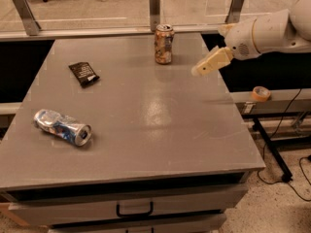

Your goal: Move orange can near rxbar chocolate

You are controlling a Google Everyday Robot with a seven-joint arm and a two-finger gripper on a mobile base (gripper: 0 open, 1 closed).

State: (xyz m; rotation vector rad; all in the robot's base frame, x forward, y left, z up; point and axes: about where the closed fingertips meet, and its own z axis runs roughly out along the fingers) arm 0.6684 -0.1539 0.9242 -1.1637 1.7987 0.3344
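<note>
The orange can (164,44) stands upright at the far edge of the grey table (146,130), its label mottled orange-brown and cream, its top silver. The rxbar chocolate (83,73), a flat black wrapper with white print, lies on the table's far left part. My gripper (204,66) hangs over the table's right side, to the right of the can and a little nearer the front, apart from it. It holds nothing that I can see.
A crushed silver-blue can (62,127) lies on its side at the front left of the table. A roll of tape (261,93) sits on a lower ledge to the right. A glass barrier with metal posts (154,6) runs behind the table. A drawer handle (134,210) is below the front edge.
</note>
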